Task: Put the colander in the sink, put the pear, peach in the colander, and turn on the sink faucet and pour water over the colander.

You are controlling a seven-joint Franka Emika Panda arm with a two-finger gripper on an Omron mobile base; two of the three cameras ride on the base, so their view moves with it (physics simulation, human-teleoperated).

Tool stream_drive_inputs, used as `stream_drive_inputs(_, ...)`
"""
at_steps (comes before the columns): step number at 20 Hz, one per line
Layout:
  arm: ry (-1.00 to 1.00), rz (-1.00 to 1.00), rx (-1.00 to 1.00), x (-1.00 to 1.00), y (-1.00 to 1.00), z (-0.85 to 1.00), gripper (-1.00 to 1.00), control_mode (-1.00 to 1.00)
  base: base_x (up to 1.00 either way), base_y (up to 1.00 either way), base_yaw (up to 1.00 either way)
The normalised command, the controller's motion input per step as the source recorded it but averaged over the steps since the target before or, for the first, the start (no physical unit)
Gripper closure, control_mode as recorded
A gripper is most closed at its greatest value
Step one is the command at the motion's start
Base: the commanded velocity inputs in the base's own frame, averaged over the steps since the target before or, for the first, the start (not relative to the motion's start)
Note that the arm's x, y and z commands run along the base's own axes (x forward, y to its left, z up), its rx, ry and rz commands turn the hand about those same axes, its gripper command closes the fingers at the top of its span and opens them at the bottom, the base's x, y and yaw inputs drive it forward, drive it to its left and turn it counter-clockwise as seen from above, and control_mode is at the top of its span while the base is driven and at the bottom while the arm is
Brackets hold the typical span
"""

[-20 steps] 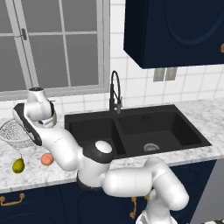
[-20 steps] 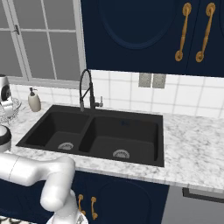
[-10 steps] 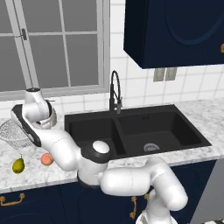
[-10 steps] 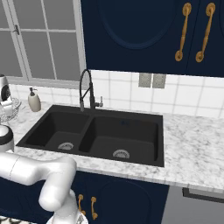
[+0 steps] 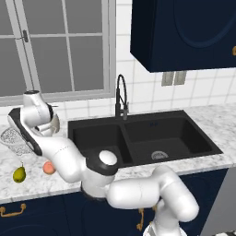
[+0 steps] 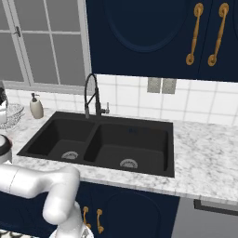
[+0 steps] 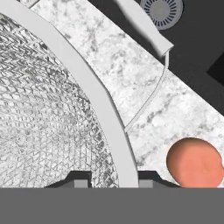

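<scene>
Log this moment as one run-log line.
pincer: straddling colander rim, closure unclear | colander: on counter left of sink | peach, pear: on counter | faucet: no water visible

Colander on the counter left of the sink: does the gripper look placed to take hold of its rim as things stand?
Probably yes. In the hand view the gripper has one fingertip on each side of the colander rim, and nothing lies between them and it. The peach sits clear on the counter beside it.

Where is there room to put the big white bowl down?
Both basins of the sink are bare. The marble counter right of it is free too. It's crowded left of the sink: colander, pear, peach and the arm.
</scene>
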Motion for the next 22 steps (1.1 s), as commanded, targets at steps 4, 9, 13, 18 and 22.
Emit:
stream_drive_inputs(4, -0.25, -0.05, 0.01, -0.57, -0.02, 0.34, 1.0, -1.0, 0.0, 0.0, 0.0)
stream_drive_inputs(9, -0.33, 0.0, 0.04, -0.5, -0.05, 0.58, 1.0, -1.0, 0.0, 0.0, 0.0)
stream_drive_inputs(13, -0.21, -0.09, 0.01, -0.44, -0.56, 0.56, 1.0, -1.0, 0.0, 0.0, 0.0)
stream_drive_inputs(18, -0.02, -0.25, 0.0, -0.38, -0.97, 0.21, 1.0, -1.0, 0.0, 0.0, 0.0)
stream_drive_inputs(22, 0.0, -0.32, 0.0, -0.37, -1.0, 0.0, 1.0, -1.0, 0.0, 0.0, 0.0)
